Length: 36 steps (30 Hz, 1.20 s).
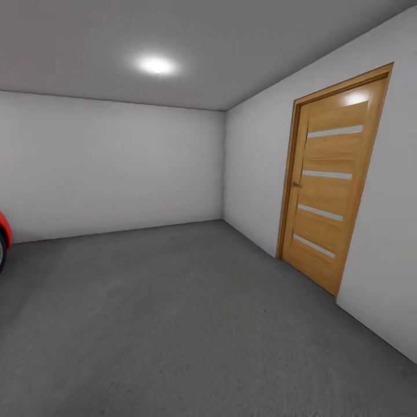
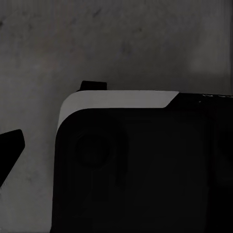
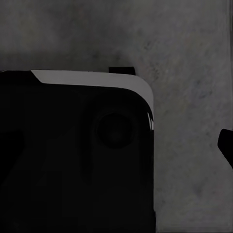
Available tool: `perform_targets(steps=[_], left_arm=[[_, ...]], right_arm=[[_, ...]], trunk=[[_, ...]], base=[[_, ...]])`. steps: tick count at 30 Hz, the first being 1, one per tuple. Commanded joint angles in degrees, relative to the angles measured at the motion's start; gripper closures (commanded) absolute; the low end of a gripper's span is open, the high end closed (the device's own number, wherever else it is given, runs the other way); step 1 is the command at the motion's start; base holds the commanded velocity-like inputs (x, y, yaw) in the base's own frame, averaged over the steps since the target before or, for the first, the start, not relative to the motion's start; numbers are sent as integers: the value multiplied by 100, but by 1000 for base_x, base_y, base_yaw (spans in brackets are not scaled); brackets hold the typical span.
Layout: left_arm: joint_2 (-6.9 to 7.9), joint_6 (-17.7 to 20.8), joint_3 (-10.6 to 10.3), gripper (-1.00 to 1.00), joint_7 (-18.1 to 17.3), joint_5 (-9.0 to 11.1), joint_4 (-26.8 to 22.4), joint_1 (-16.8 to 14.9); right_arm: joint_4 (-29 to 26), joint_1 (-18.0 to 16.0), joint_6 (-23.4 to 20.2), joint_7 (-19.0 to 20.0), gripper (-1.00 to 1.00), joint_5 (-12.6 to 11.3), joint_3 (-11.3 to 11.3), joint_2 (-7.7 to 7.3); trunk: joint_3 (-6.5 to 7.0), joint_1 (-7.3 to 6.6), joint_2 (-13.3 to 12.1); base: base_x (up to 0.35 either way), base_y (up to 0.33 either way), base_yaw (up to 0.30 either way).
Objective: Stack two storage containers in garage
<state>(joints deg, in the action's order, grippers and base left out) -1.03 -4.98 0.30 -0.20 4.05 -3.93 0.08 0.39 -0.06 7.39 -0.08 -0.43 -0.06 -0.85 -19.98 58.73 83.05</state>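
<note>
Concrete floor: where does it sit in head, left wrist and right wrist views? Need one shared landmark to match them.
Head view: the floor fills the lower half, from the back wall to the wood door at right.
Left wrist view: the floor lies behind and beside a dark body with a pale edge.
Right wrist view: the floor lies behind and beside a like dark body.
Shared landmark: the mottled grey concrete itself.

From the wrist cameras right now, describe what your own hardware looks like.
Both wrist views show a big matte black body with rounded corners, a pale grey band along its upper edge and a round recess in its face. Small black tips poke in at the edges over grey concrete floor. No cables or readable markings.
</note>
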Motion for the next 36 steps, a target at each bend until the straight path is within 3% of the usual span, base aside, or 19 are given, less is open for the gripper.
perform_targets(steps=[1,19,36], left_arm=[[-1,-13,-1,-100,-3,43,-2,1],[-11,-17,-12,-100,-9,18,5,1],[-10,21,-6,-100,17,34,6,1]], right_arm=[[4,-2,23,-1,-100,-6,-1,-1],[4,-2,26,-1,-100,15,4,-8],[30,-2,9,-1,-100,17,14,-11]], trunk=[[-5,0,3],[-5,0,3],[-5,0,3]], base=[[0,0,-287],[6,0,-272],[277,0,-25]])
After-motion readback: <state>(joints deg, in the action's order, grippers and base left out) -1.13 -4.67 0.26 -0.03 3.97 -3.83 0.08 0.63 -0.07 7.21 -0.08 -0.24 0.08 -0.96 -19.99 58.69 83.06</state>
